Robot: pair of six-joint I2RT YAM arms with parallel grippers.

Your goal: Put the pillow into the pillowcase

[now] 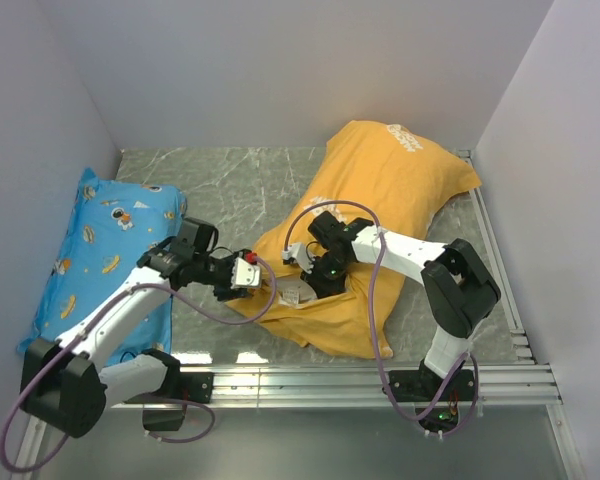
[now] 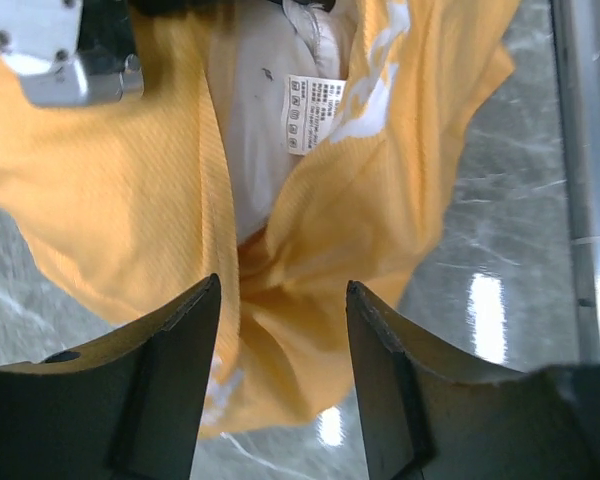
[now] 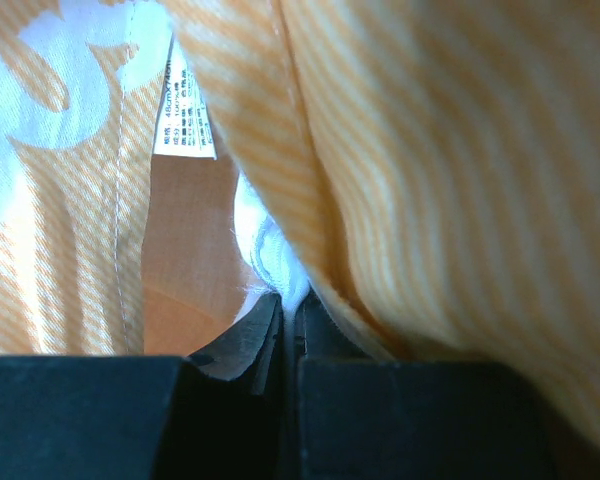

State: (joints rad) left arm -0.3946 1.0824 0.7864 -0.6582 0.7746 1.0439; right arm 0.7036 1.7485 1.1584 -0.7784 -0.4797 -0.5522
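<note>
The orange pillowcase (image 1: pixel 380 190) lies across the middle and back right of the table, bulging with the pillow inside. At its near open end a strip of white pillow (image 1: pixel 295 292) shows. In the left wrist view the white pillow (image 2: pixel 270 130) with its tag (image 2: pixel 315 113) sits between orange folds (image 2: pixel 130 200). My left gripper (image 1: pixel 248 272) is open at the opening's left edge, and loose orange cloth lies just beyond its jaws (image 2: pixel 282 285). My right gripper (image 1: pixel 315 268) reaches into the opening and is shut on a white pillow edge (image 3: pixel 275 255), under orange cloth (image 3: pixel 460 150).
The blue cartoon-print pillow (image 1: pixel 100 250) lies along the left wall, beside my left arm. A metal rail (image 1: pixel 380 380) runs along the table's near edge and also shows in the left wrist view (image 2: pixel 590 150). Grey walls close in the left, back and right.
</note>
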